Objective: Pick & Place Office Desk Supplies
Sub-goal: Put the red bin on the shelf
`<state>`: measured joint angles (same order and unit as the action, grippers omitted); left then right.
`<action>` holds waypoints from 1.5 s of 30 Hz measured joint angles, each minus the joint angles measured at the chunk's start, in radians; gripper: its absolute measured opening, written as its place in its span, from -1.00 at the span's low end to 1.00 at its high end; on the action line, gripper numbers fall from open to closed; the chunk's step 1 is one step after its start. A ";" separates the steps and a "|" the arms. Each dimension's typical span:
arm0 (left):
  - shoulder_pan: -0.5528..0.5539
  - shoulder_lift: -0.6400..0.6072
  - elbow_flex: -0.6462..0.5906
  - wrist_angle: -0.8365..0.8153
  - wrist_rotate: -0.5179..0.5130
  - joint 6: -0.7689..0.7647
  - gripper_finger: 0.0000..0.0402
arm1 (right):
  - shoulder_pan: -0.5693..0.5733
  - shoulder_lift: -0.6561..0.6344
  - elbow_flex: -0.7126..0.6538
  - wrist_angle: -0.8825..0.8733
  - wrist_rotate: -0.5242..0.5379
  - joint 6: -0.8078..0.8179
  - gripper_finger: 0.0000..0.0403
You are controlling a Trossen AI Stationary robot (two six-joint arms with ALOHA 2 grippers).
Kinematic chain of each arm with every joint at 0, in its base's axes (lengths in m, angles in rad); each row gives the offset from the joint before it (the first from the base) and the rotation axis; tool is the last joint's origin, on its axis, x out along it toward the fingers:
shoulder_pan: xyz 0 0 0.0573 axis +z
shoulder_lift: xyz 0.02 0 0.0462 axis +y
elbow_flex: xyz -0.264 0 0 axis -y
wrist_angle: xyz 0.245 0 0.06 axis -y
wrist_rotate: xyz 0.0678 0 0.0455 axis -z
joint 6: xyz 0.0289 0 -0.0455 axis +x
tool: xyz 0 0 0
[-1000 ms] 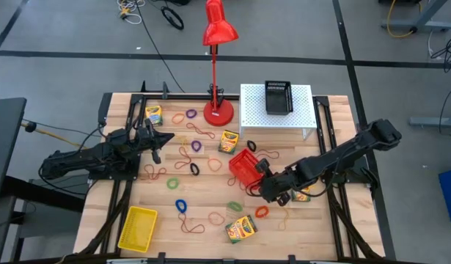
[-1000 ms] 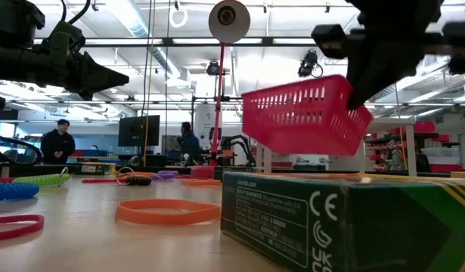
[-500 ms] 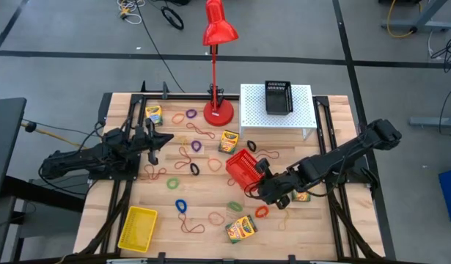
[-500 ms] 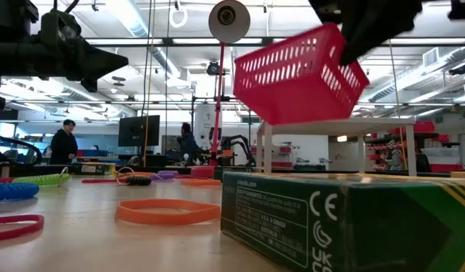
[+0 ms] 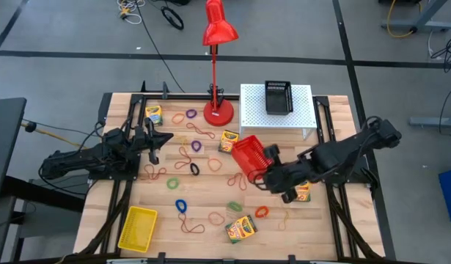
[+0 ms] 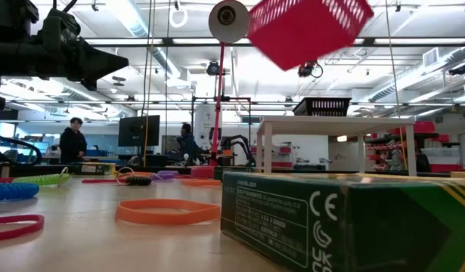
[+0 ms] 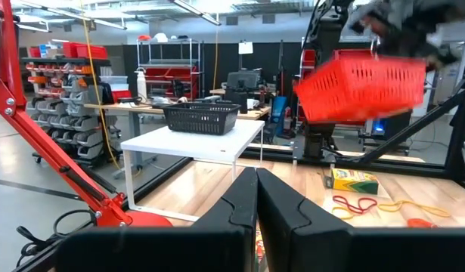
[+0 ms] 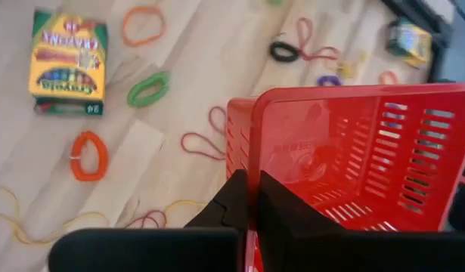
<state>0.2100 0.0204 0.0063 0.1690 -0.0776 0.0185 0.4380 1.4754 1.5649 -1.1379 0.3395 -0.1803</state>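
My right gripper [image 5: 265, 171] is shut on a red slotted basket [image 5: 248, 157] and holds it high over the middle of the table; the same basket [image 6: 308, 29] shows at the top of the low view. Yellow-and-green crayon boxes lie flat on the wood: one [image 5: 241, 229] near the front, one [image 5: 229, 141] by the lamp, one [image 5: 153, 114] far left, one [image 5: 302, 192] under my right arm. Coloured rubber-band loops [image 5: 181, 206] are scattered around them. My left gripper [image 5: 158, 139] is shut on nothing at the left side of the table. My right gripper pinches one wall of the red basket at its rim [image 8: 252, 143], one finger inside the basket and one outside. The fingers slant down at it from the table's right. The basket is lifted clear of the table and tilted.
A red desk lamp [image 5: 218, 110] stands at the far middle. Beside it a white perforated stand [image 5: 298, 121] carries a black basket [image 5: 278, 97]. A yellow basket [image 5: 137, 227] sits at the front left corner. People stand in the room beyond the table.
My right gripper has gone up, carrying the red basket from just above the table to well over it and a little toward the far edge. The basket has tipped as it rose.
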 joint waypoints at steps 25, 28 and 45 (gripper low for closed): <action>0.000 0.000 0.000 0.000 0.000 0.000 -0.95 | -0.581 -0.256 -0.020 -0.286 -0.004 -0.080 -0.92; 0.000 0.000 0.000 0.000 0.000 0.000 -0.95 | -0.662 -0.257 -0.020 -0.304 -0.012 -0.108 -0.92; 0.000 0.000 0.000 0.000 0.000 0.000 -0.95 | -1.065 -0.281 -0.207 -0.280 -0.021 -0.361 -0.91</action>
<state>0.2099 0.0202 0.0060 0.1688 -0.0776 0.0181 -0.6265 1.1942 1.3575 -1.4181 0.3183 -0.5415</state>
